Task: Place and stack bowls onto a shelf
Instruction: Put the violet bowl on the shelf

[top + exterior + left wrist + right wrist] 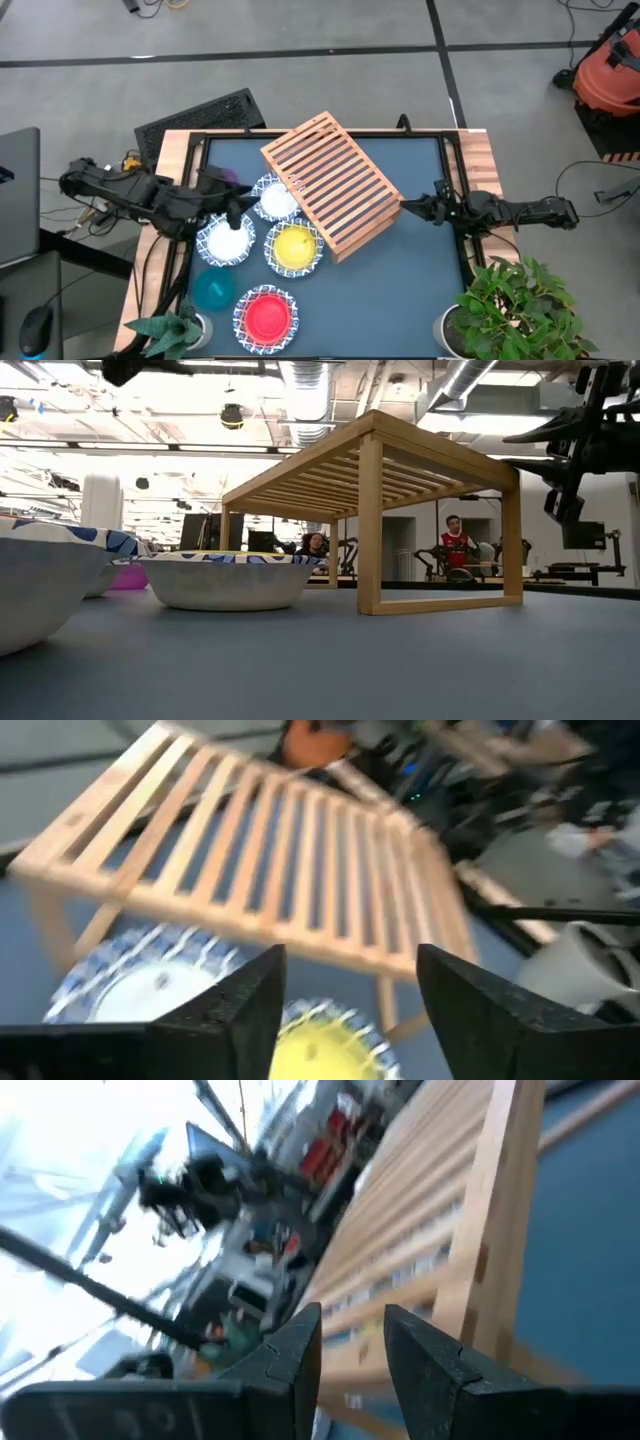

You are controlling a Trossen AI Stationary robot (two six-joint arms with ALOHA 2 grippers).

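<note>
The light-wood slatted shelf stands askew on its legs at the table's middle. By its left side lie two white blue-rimmed dishes. A yellow bowl and a red bowl each sit in such a dish. A teal bowl stands at the near left, and a purple bowl is half hidden under my left arm. My left gripper hangs open above the two white dishes, with nothing between its fingers. My right gripper is open, level, close to the shelf's right end.
Potted plants stand at the near left corner and the near right corner. A raised dark frame edges the table. Bare blue tabletop lies near and right of the shelf. People sit in the room beyond.
</note>
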